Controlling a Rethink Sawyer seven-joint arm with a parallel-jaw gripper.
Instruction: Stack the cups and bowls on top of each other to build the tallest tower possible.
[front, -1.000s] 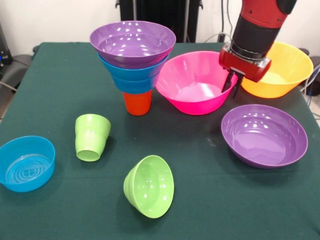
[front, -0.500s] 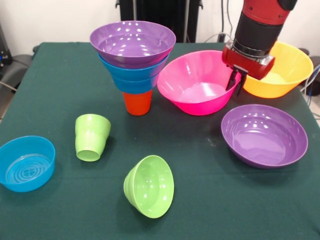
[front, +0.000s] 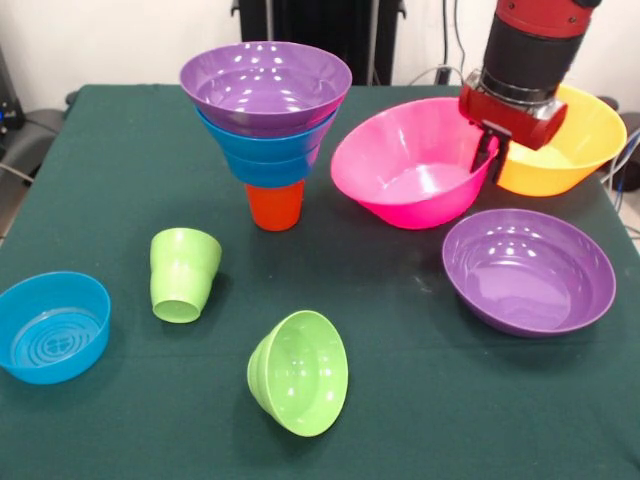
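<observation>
1 change: pink bowl (front: 415, 165) is sitting tilted now, its right rim raised and its body shifted a little rightward compared with 1 second ago, when it was lying lower on the bench (front: 90, 160); the arm is rising with it.
Meaning for the task: the bowl appears to be getting lifted off the bench, likely heading for the top of the tower (front: 266, 120); that is a judgement only.
Jaws: the gripper (front: 490, 155) is pinching the pink bowl's right rim, jaws narrowly parted by the thin wall, 1 dark finger showing outside the rim.
Yellow-orange bowl (front: 570, 140): sitting just behind the gripper at the far right, partly hidden by the arm.
Purple bowl on bench (front: 528, 270): resting upright near the right edge, in front of the pink bowl and apart from it.
Tower: standing left of the pink bowl, with an orange cup (front: 274, 205) as base, blue bowls above it and a purple bowl on top, widening upward.
Blue bowl (front: 52, 326): sitting alone at the left edge, upright.
Small green bowl (front: 298, 372): lying tipped on its side near the front.
Green cup (front: 184, 274): lying on its side, between the blue bowl and the tower.
Risk: a 1-sided rim grip is letting the wide bowl hang tilted, so it may swing or slip.
</observation>
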